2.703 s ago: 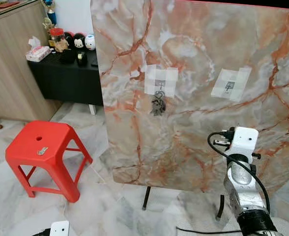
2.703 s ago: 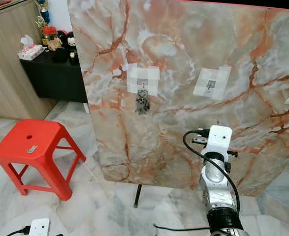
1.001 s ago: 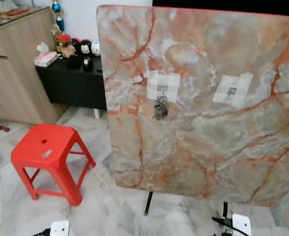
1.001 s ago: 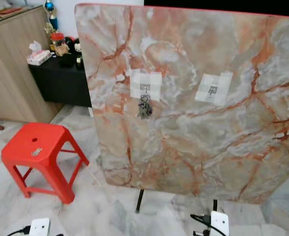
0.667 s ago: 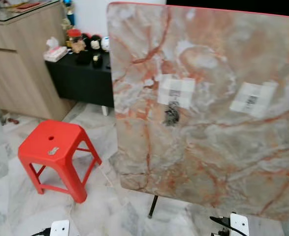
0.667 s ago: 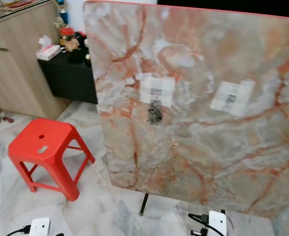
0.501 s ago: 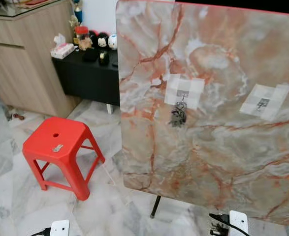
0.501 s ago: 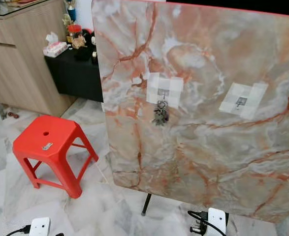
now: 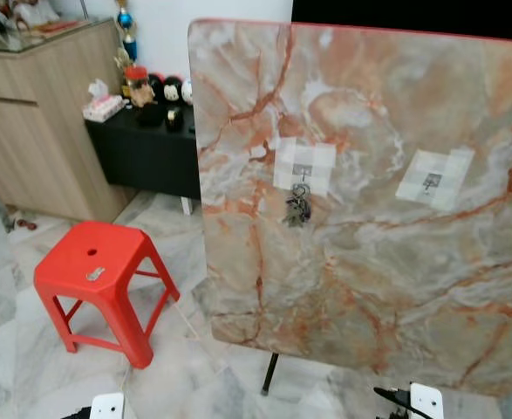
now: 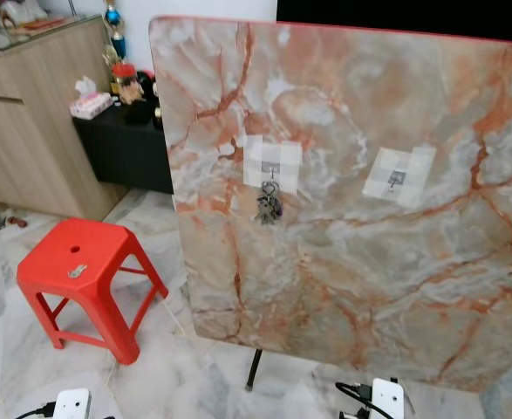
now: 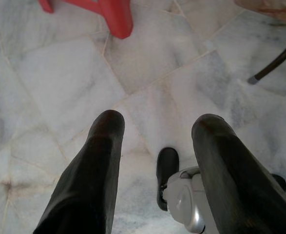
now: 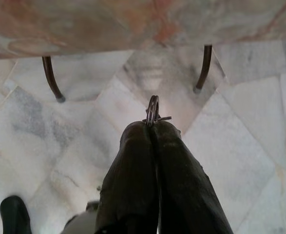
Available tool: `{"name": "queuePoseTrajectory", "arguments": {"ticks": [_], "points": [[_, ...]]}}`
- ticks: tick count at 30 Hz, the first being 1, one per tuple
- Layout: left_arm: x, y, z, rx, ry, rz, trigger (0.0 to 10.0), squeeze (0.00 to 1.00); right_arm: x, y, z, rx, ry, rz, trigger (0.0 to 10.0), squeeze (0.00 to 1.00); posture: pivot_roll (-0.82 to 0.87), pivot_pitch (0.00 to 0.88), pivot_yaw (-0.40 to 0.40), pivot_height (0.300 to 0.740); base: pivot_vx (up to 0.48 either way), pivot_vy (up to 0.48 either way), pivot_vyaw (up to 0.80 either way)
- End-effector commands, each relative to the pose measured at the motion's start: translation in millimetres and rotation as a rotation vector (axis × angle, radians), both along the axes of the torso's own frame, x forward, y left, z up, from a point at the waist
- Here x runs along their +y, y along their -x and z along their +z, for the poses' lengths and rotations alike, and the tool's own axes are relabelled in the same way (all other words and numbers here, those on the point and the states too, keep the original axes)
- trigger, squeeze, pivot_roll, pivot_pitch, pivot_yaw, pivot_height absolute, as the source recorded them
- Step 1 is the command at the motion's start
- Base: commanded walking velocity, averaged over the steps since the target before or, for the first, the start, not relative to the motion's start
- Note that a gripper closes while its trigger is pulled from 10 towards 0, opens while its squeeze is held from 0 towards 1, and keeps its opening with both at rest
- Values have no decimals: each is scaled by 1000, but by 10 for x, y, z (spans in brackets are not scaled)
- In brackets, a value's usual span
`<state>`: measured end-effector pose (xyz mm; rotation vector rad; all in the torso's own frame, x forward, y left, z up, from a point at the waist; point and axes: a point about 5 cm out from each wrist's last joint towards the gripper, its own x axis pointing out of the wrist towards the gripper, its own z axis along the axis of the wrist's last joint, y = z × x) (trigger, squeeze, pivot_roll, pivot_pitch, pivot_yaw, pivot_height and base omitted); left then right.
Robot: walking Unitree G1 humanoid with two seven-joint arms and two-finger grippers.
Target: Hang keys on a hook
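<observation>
Each end effector has two long, rounded black fingers: the left end effector [image 11: 157,126] and the right end effector [image 12: 152,130]. White blocky wrist housings [image 9: 426,400] show low down, the right one with a black cable [image 10: 353,393] plugged in. A silver-grey body part [image 11: 186,202] and a black foot [image 11: 167,163] appear below.

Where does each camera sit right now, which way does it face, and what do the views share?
Left eye view: head, forward and down at the marble board with keys on the left hook; both wrists at the bottom edge.
Right eye view: same scene, plus the red stool.
Left wrist view: down at the floor; open left gripper, robot's foot.
Right wrist view: down at the board's legs; right gripper shut on a key ring.
Shared: stool, board, marble floor.
</observation>
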<state>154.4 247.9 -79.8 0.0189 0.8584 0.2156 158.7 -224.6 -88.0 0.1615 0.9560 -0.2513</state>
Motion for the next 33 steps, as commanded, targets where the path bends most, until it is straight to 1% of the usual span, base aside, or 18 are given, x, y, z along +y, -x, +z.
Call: {"name": "queuePoseTrajectory", "arguments": {"ticks": [1, 14, 21, 23, 25, 26, 27, 28, 29, 30, 31, 32, 33], "points": [[-4, 43, -23, 18, 9, 9, 10000, 0, -6, -58, 28, -26, 3, -3, 10000, 0, 102, 0, -50, 740, 345, 0, 0], [-15, 36, -22, 14, 17, 7, 10000, 0, -8, -66, 32, -29, 9, -10, 10000, 0, 100, 0, -53, 740, 305, 0, 0], [-20, 39, -25, 14, 18, 11, 10000, 0, -28, -98, 55, -56, 25, -25, 10000, 0, 102, 0, -56, 740, 0, 0, 0], [-20, 42, -26, 15, 18, 11, 10000, 0, -48, -105, 67, -68, 44, -35, 10000, 0, 100, 0, -61, 740, 0, 0, 0], [-20, 46, -27, 15, 19, 12, 10000, 0, -89, -102, 85, -94, 77, -48, 10000, 0, 101, 0, -60, 740, 0, 0, 0], [-18, 46, -27, 16, 19, 12, 10000, 0, -129, -98, 106, -117, 120, -41, 10000, 0, 95, 0, -59, 740, 0, 0, 0], [-18, 46, -27, 16, 19, 12, 10000, 0, -129, -98, 106, -117, 120, -41, 10000, 0, 95, 0, -59, 740, 0, 0, 0], [-16, 46, -27, 17, 18, 10, 10000, 0, -150, -140, 145, -147, 180, -18, 10000, 0, 90, 0, -57, 740, 0, 0, 0], [-15, 46, -26, 17, 17, 9, 10000, 0, -143, -212, 183, -167, 215, -3, 10000, 0, 89, 0, -57, 740, 0, 0, 0], [-15, 46, -26, 17, 17, 9, 10000, 0, -143, -212, 183, -167, 215, -3, 10000, 0, 89, 0, -57, 740, 0, 0, 0], [-13, 45, -25, 18, 17, 7, 10000, 0, -162, -346, 276, -219, 287, 6, 10000, 0, 85, 0, -56, 740, 0, 0, 0], [-12, 44, -25, 18, 16, 6, 10000, 0, -190, -392, 324, -249, 328, 5, 10000, 0, 85, 0, -56, 740, 0, 0, 0], [-12, 44, -25, 18, 16, 6, 10000, 0, -190, -392, 324, -249, 328, 5, 10000, 0, 85, 0, -56, 740, 0, 0, 0]]}}
